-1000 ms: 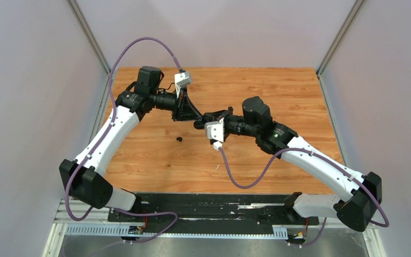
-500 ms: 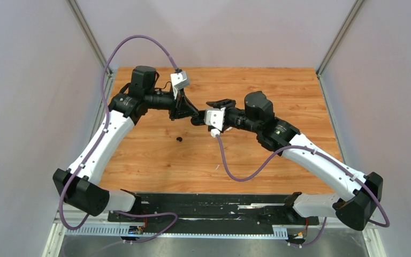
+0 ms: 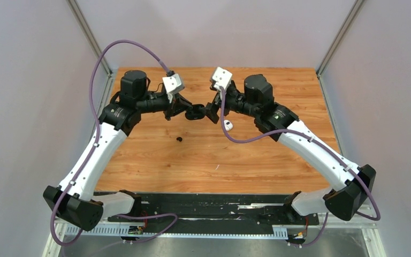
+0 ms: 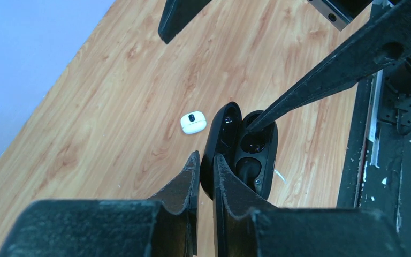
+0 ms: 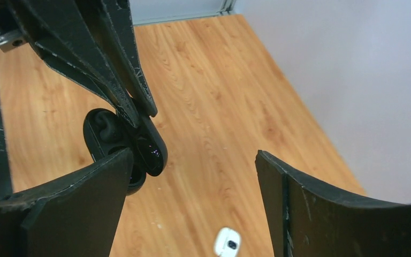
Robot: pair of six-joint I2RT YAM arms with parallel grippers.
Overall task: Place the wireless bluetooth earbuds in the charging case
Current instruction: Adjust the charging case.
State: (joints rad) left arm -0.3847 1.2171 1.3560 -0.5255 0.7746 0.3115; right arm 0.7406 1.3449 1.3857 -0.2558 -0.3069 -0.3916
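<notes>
Watching the left gripper (image 4: pixel 206 159) pinching the black charging case (image 4: pixel 257 152) by its open lid only: jaws nearly closed on that thin edge, case hanging above the table (image 4: pixel 112 107), wells facing the right arm. The right gripper (image 5: pixel 193 156) is standing wide open and holding nothing. One of its fingers (image 4: pixel 321 75) is reaching its tip to the well farthest from the left gripper, at or just inside it, while the other finger is sitting well clear. One closed white earbud (image 4: pixel 193 122) case is lying loose on the wood under the right arm, near the black case but apart from it. I can't tell whether a bud is sitting in a well, the inside being too dark and glossy. A small dark object (image 3: pixel 180 139) is lying nearer the left arm, and I can't tell what it is. Risks I'm seeing: that fingertip is bearing against a lid-only grip, so any push is risking twisting the case out of the pinch or folding the hinge onto the finger. The white case is looking small and slick, so jaws coming down on it are risking skidding it away or pinching it crooked. Both arms are working very close, so finger-on-finger contact is worrying me too.
</notes>
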